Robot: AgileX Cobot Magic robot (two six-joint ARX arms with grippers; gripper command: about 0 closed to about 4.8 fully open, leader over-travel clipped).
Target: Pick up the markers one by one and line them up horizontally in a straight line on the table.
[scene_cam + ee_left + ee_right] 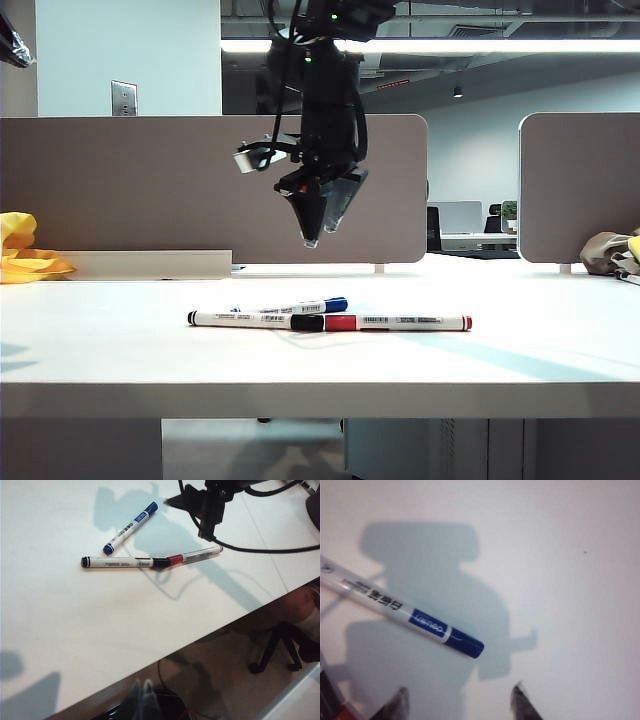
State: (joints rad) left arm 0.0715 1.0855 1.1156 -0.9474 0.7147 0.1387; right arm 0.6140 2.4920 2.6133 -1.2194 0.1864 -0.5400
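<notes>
Three markers lie mid-table (520,350). The black-capped marker (250,319) (120,562) and the red-capped marker (400,322) (197,555) lie end to end, caps meeting, in a nearly straight row. The blue-capped marker (300,306) (131,527) (405,611) lies just behind them at a slant. My right gripper (320,234) (460,695) hangs well above the blue marker, pointing down, open, nothing between its fingers. My left gripper (141,685) is shut and empty, held off the table's front edge, just showing at the top left of the exterior view.
Grey divider panels (130,180) (580,185) stand along the table's back edge. A yellow cloth (25,250) lies at the back left and a bundle of fabric (610,250) at the back right. A chair base (280,645) stands on the floor below the front edge.
</notes>
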